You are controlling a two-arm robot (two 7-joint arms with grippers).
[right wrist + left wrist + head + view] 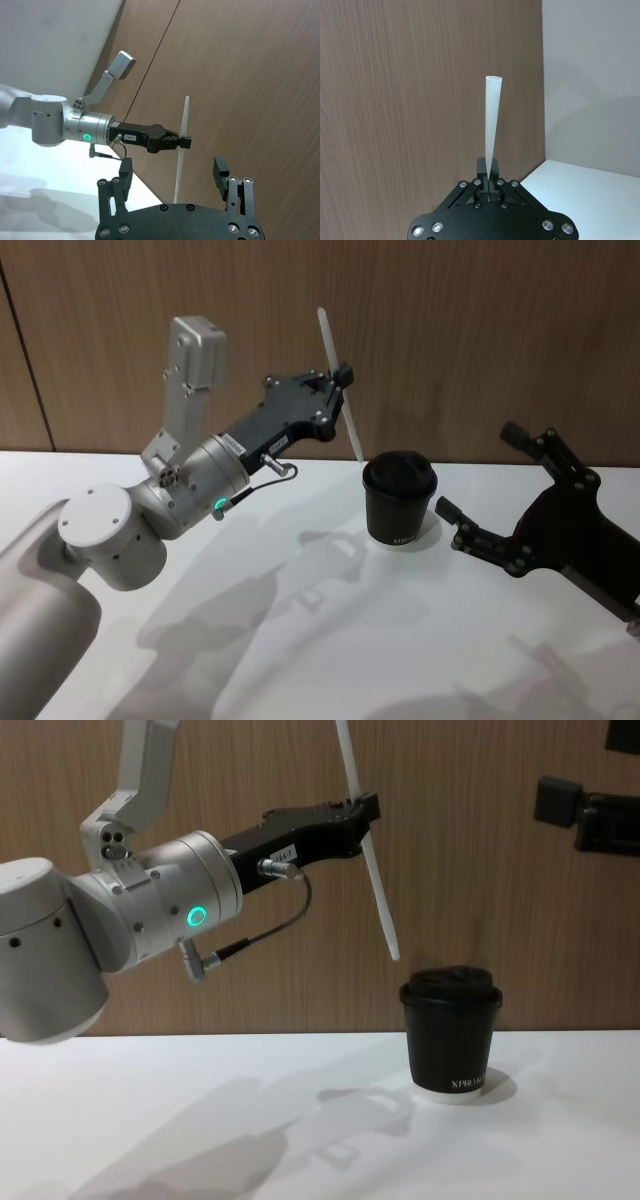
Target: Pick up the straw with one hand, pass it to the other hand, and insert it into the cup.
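The straw [353, 430] [380, 900] is in the air, clamped a little above its middle by the left pincer [345, 375] [365, 808], whose fingers are closed tight on it. It stands tilted. Its upper part rises above the pincer and leans back toward the arm's side, while the longer lower part slants down and away from the pincer toward the cup [400, 502] [450, 1040]. In the chest view the straw's lower end hangs just above the near-left edge of the cup's domed lid [452, 982], apart from it. The left wrist view looks along the straw [492, 125] from behind the closed fingertips [489, 172], with its open top end clear against the wood wall [410, 100]. The cup stands upright on the white counter [300, 640] [250, 1120], below and beyond the left pincer's tips. Behind that pincer come the silver wrist with its green ring light [197, 916] and a grey cable [270, 935]. The right pincer [477, 468] is raised off the counter on the cup's far side from the left pincer, its fingers spread wide apart and holding nothing. From the right wrist view, the straw [185, 117] and the left pincer [186, 142] appear between and beyond those spread fingers [125, 170].
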